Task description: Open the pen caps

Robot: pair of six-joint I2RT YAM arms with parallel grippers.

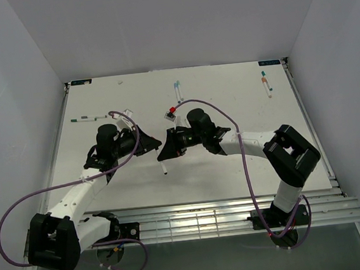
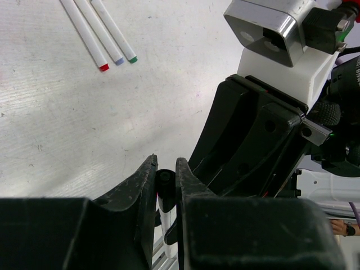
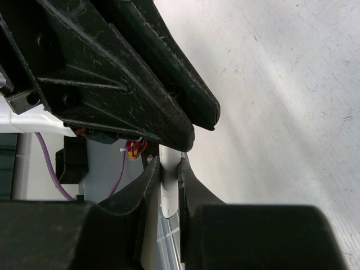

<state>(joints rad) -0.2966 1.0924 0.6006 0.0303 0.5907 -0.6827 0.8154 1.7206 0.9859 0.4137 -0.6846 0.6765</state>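
Observation:
A thin white pen (image 1: 163,168) is held between my two grippers over the middle of the table (image 1: 227,92), its lower end hanging toward the near edge. In the left wrist view my left gripper (image 2: 165,166) is shut on the black pen cap (image 2: 165,180), with the white barrel showing below the cap. My right gripper (image 3: 170,166) is shut on the white barrel (image 3: 170,188) just beneath the left gripper's black fingers (image 3: 140,95). Seen from above, the left gripper (image 1: 151,144) and right gripper (image 1: 168,149) meet tip to tip.
Loose white pens lie at the far left (image 1: 89,118), far middle (image 1: 178,92) and far right (image 1: 266,84). A red plug (image 1: 172,110) sits on the right gripper's camera. Three white pens with red, purple and green ends (image 2: 118,59) lie ahead of the left gripper.

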